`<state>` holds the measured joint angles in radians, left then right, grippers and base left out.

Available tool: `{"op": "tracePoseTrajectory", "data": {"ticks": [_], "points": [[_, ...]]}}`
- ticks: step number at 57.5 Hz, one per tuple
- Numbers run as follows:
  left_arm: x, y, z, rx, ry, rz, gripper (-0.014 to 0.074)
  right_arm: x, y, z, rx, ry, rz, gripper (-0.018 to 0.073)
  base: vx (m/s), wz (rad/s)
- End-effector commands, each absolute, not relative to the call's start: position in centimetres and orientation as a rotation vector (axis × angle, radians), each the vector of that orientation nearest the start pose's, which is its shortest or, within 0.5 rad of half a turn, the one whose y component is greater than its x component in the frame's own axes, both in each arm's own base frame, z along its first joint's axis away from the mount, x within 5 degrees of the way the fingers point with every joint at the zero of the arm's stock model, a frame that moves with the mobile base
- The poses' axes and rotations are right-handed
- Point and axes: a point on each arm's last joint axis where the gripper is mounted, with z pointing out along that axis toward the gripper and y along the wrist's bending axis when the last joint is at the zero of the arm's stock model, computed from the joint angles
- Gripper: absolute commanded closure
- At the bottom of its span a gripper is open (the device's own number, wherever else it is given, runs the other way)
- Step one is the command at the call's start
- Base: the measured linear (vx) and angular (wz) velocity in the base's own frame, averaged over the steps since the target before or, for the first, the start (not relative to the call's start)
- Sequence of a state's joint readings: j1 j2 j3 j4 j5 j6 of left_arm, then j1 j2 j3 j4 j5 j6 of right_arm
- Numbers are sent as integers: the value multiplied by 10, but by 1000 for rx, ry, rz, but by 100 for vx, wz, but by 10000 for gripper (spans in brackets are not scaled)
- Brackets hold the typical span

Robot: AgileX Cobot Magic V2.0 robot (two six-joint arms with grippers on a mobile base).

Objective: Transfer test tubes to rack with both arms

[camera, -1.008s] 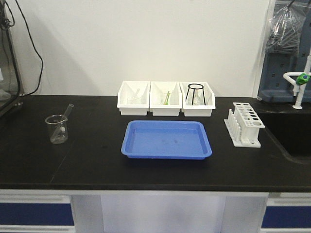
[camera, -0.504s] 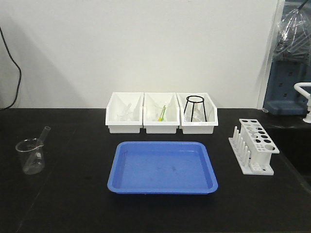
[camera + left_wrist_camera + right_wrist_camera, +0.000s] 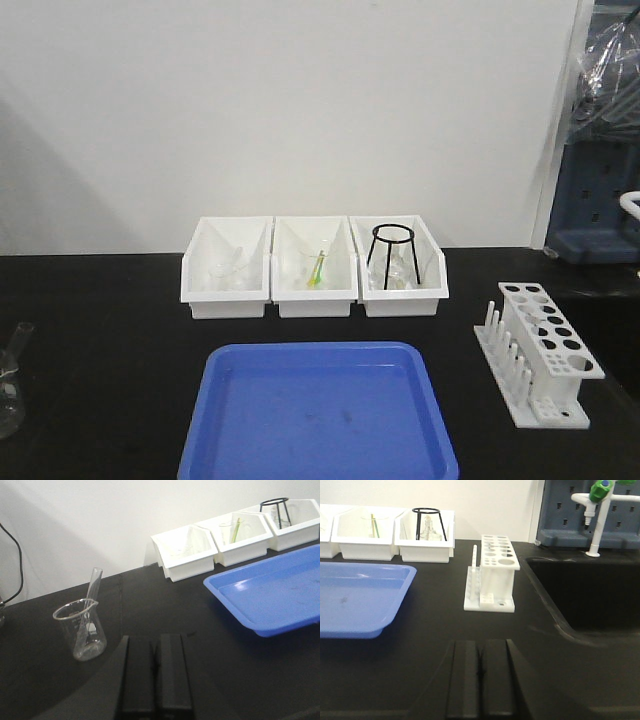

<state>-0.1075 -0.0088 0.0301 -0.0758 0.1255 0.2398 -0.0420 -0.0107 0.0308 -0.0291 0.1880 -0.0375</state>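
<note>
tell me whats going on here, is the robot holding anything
Nothing is being handled yet. Both arms are over the black bench with fingers closed and empty. The left gripper faces a beaker with one test tube leaning in it. The right gripper faces the white rack, whose holes look empty. A blue tray lies between beaker and rack.
</note>
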Motion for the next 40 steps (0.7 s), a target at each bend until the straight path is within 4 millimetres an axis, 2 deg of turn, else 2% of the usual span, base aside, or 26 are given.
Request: {"op": "tracePoseTrajectory", "data": {"ticks": [1,40], "points": [[56,-6,191,205,1546,31,617,57,-3,191,-20,1604,-95,567,31,4],[56,-6,191,205,1546,31,617,57,-3,191,-20,1604,-95,567,23,7]]}}
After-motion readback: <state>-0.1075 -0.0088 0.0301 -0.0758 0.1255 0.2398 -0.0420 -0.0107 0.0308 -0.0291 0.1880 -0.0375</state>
